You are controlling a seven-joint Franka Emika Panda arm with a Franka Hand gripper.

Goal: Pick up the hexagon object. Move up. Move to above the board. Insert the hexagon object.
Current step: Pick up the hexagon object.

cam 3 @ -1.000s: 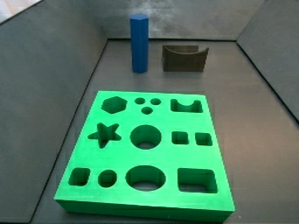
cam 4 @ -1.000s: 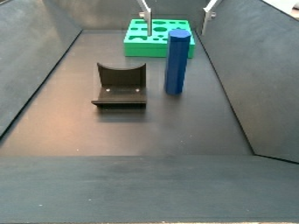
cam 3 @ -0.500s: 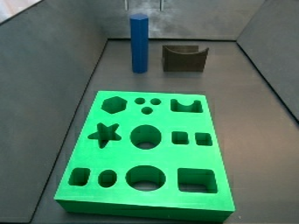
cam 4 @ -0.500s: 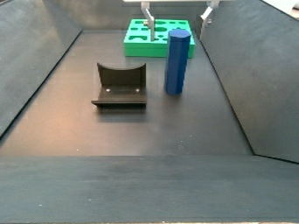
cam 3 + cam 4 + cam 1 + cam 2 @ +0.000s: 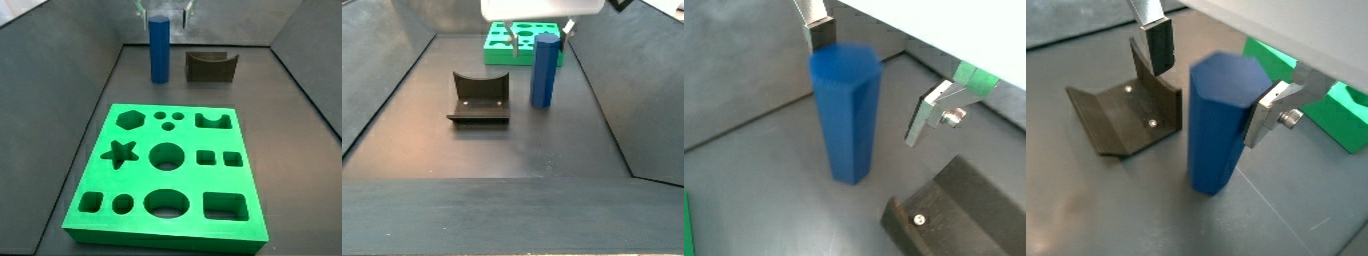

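The blue rod [image 5: 159,50] stood upright on the dark floor [image 5: 489,150] near the back wall in a side view, apart from the green board [image 5: 170,169], which lay flat nearer the camera with its cut-out holes facing up. In a side view from the opposite end, the rod [image 5: 544,70] rose in front of the board [image 5: 524,43], and its top reached the lower edge of the gripper [image 5: 537,30], whose pale body filled the top of that picture.

The gripper [image 5: 162,12] hung directly over the rod's top, its fingers spread wide to either side of it. In both wrist views the two silver fingers [image 5: 933,110] [image 5: 1272,112] stood on opposite sides of the rod [image 5: 846,112] [image 5: 1217,122], near its upper end, with a visible gap on one side, so the gripper [image 5: 874,70] [image 5: 1213,77] was released and held nothing. One finger with its dark pad [image 5: 1157,44] showed behind the rod, the other just beside the rod's top edge.

The dark fixture [image 5: 210,64] stood on the floor beside the rod, apart from it. In a wrist view its L-shaped bracket [image 5: 1125,114] sat just behind the rod, with screws visible on its plate. A corner of the board [image 5: 1309,91] showed past the far finger
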